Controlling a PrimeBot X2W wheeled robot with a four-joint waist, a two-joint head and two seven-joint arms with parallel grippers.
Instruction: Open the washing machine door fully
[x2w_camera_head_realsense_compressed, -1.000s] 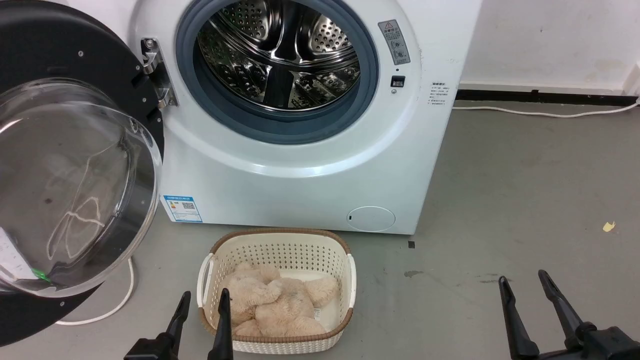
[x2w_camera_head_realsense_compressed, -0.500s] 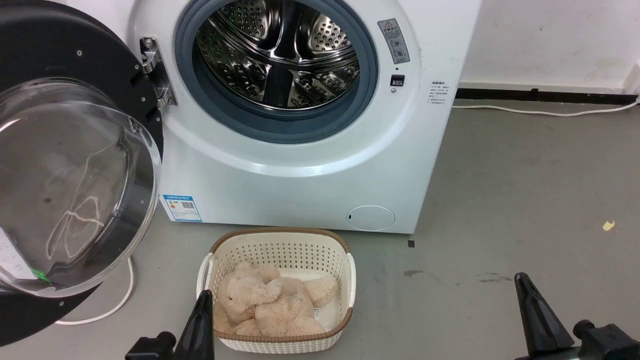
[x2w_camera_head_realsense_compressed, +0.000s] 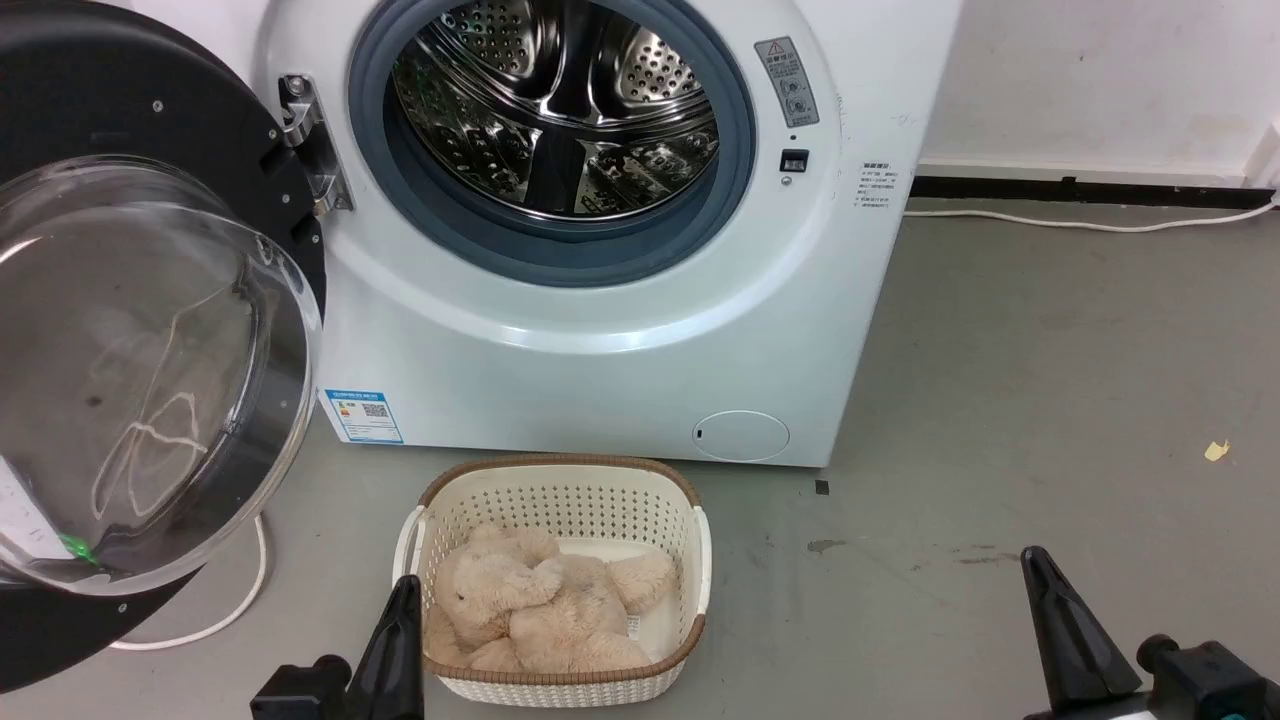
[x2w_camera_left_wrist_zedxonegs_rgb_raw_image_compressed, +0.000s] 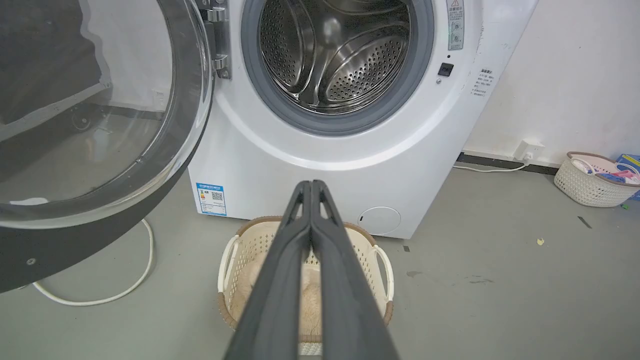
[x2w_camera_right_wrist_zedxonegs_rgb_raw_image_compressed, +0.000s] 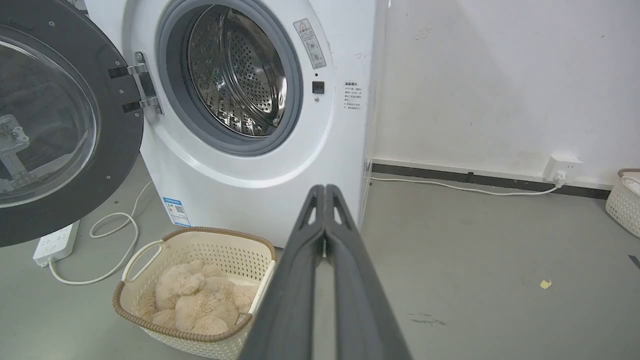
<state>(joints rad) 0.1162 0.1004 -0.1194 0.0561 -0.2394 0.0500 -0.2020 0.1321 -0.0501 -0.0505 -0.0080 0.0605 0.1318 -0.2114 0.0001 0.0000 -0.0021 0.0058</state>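
**Item: washing machine door (x2w_camera_head_realsense_compressed: 150, 350).** It hung on the hinge (x2w_camera_head_realsense_compressed: 310, 140) at the left edge of the washing machine (x2w_camera_head_realsense_compressed: 620, 370). The door was swung wide to the robot's left, its glass bowl facing outward and the drum (x2w_camera_head_realsense_compressed: 560, 100) fully exposed. It appeared at or close to full travel.

**Left gripper (x2w_camera_head_realsense_compressed: 405, 595).** Fingers pressed together, holding nothing, low over the floor (x2w_camera_head_realsense_compressed: 1000, 400) beside the near left corner of the basket (x2w_camera_head_realsense_compressed: 560, 468). The door lay up and to its left, so this was the nearer arm.

**Right gripper (x2w_camera_head_realsense_compressed: 1040, 570).** Fingers also together and empty, well apart from the door, to the right.

**Clearance.** Any remaining swing would likely run leftward and back, about the upright hinge line. A white cable (x2w_camera_head_realsense_compressed: 250, 590) looped on the floor under the door's lower rim. The basket, holding a plush toy (x2w_camera_head_realsense_compressed: 540, 610), stood before the machine's front. The floor to the right lay open.
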